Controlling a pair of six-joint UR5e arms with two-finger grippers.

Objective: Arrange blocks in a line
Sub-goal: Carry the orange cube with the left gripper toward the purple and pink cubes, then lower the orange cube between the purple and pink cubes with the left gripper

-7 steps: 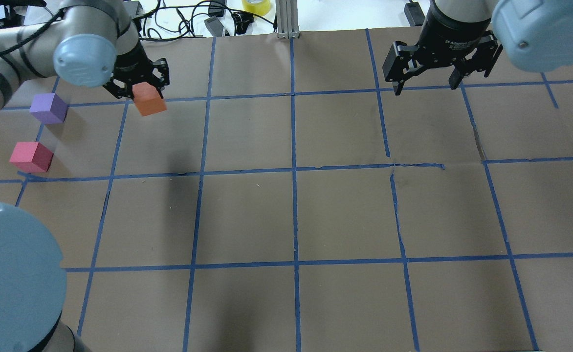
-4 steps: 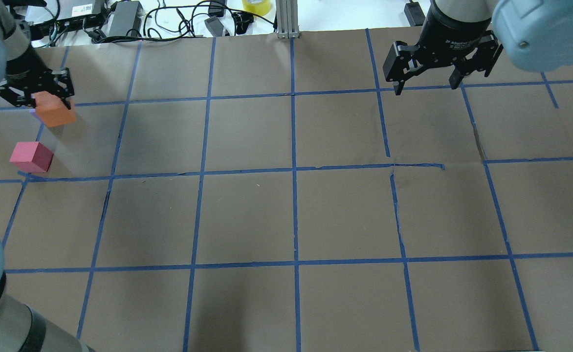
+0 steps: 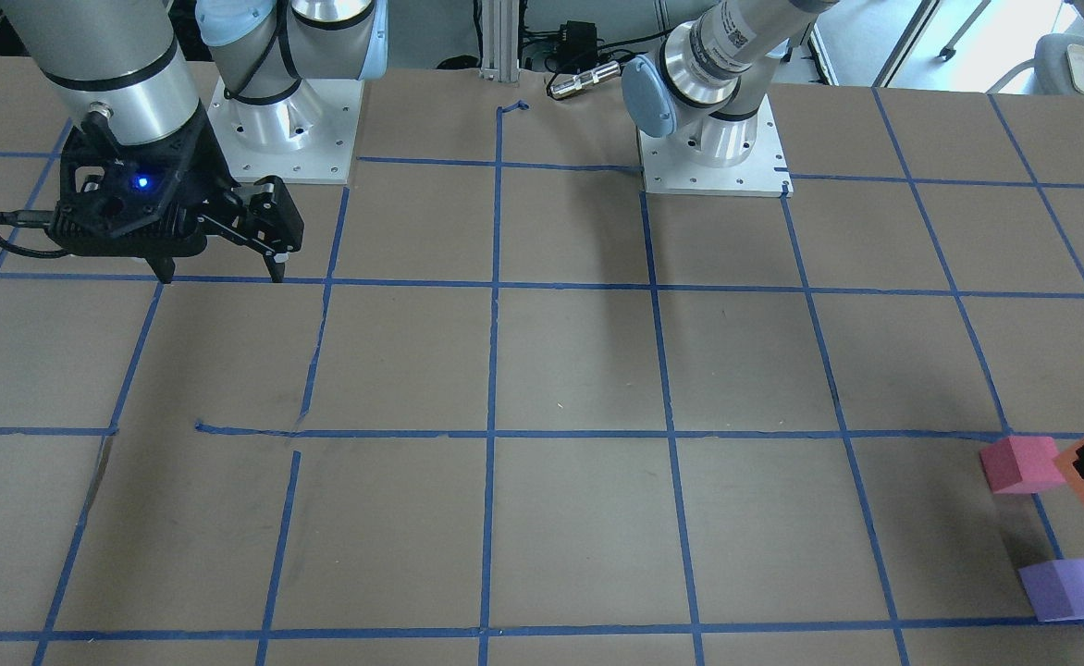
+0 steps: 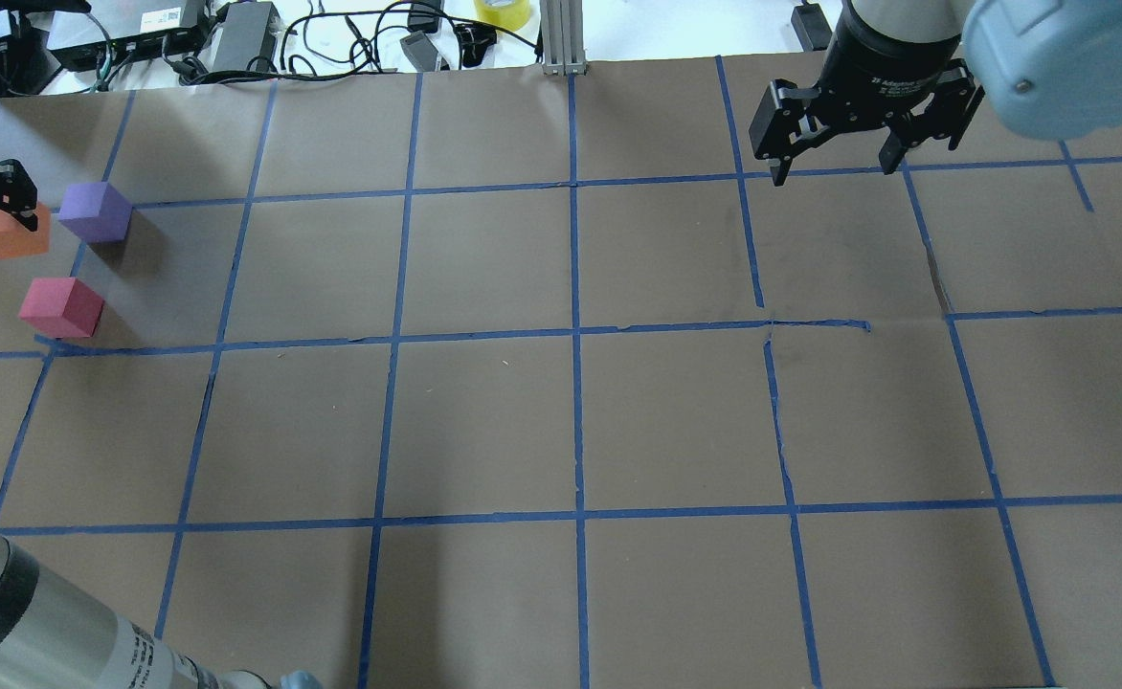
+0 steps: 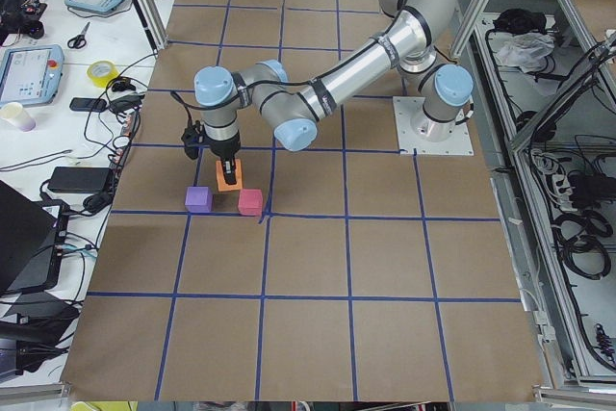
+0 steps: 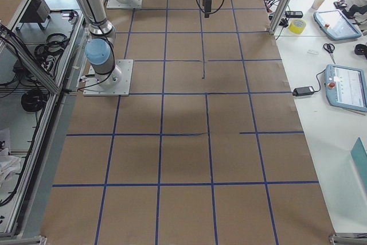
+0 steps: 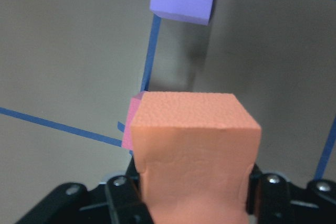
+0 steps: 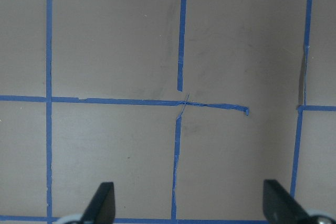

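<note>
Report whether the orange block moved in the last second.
Yes. In the overhead view the orange block went left, from right of the purple block to left of it.

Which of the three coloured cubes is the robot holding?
The orange block, pinched between the left arm's fingers; the purple block and pinkish-red block sit untouched.

orange block (image 5: 228,181) held, purple block (image 5: 198,199), pink block (image 5: 250,202)

A: What was the layout?
B: Overhead: purple cube (image 4: 95,211) and pinkish-red cube (image 4: 60,307) sat flat, apart, red at purple's 6 o'clock. Orange cube (image 4: 6,234) was gripped, raised, at purple's 9 o'clock.
</note>
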